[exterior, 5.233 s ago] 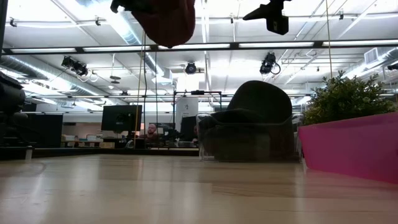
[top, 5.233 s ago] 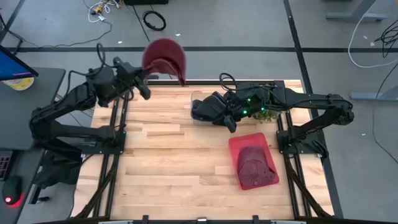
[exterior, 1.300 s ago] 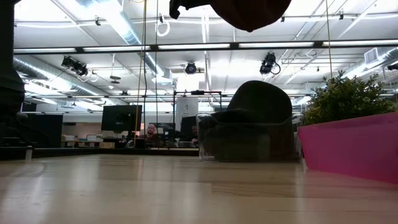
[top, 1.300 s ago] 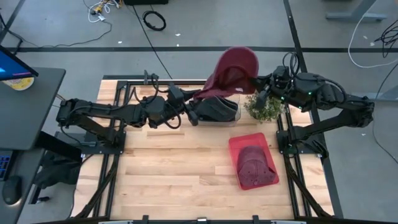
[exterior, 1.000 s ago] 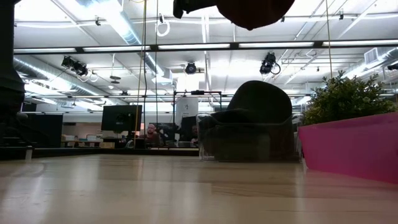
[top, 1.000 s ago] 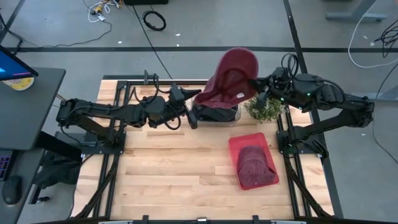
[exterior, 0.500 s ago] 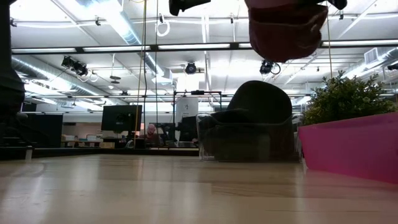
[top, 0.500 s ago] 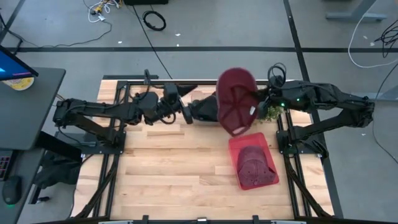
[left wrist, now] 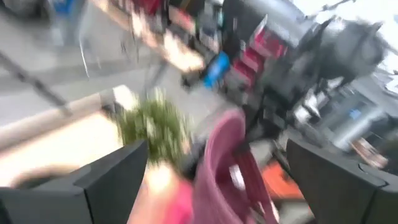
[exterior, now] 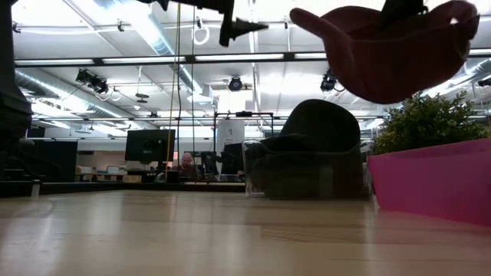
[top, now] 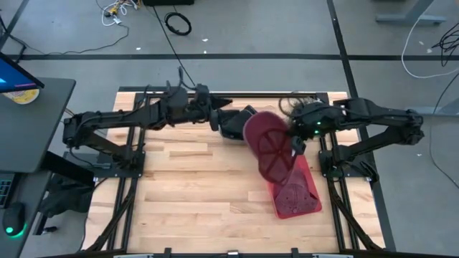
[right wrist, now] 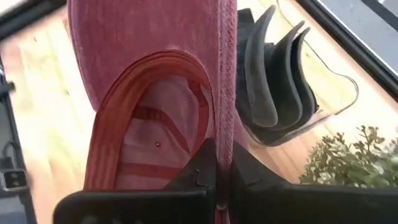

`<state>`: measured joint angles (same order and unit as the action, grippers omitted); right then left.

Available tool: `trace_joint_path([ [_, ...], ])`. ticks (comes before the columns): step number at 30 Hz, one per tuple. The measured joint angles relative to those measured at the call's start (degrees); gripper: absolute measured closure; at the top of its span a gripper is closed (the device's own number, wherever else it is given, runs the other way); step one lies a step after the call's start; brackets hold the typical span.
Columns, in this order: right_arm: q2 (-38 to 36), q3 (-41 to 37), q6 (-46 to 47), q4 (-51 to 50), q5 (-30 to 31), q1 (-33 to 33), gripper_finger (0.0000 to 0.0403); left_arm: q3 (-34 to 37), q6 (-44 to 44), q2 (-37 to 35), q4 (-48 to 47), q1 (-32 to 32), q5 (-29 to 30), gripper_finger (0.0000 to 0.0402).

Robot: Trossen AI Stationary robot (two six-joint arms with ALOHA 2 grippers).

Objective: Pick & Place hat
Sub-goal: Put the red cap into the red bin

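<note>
Right gripper (top: 294, 140): it is clamping shut on the hat's edge; in the right wrist view the two dark fingers (right wrist: 208, 171) are pinching the rim between them.
Hat (top: 269, 147): dark red cap, hanging in the air above the table, inside turned up toward the overhead camera, seams showing. It is sitting over the far end of the pink bin, between the clear box and the bin. In the low view it is floating high at the right (exterior: 391, 50), clear of the tabletop.
Left gripper (top: 215, 115): its fingers are standing wide apart and holding nothing; it is hovering at the far edge of the table, left of the hat and apart from it. Its wrist view is showing the two spread fingers (left wrist: 99, 180) with the blurred hat beyond.
Pink bin (top: 308, 197): resting on the right side of the table, with another dark red hat (top: 292, 192) lying in it.
Clear box (exterior: 303, 165): standing at the far side, holding stacked dark hats (right wrist: 273, 81).
Plant (exterior: 426, 119): green, standing at the far right, beside the clear box.
Table (top: 193, 193): light wood planks.
</note>
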<state>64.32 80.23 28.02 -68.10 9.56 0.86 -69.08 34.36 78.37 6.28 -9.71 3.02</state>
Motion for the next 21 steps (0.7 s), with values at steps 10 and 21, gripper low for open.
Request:
trace_joint_path([
  [10,5.6,0.0,-7.4,8.0,-0.2,0.0,0.0398,0.1,8.1,1.6,-5.8,-2.3,-14.1,0.0014],
  [21,6.9,0.0,-10.3,17.4,-0.2,0.0,0.0398,0.0,5.2,2.5,-6.4,-0.9,-15.5,0.0043],
])
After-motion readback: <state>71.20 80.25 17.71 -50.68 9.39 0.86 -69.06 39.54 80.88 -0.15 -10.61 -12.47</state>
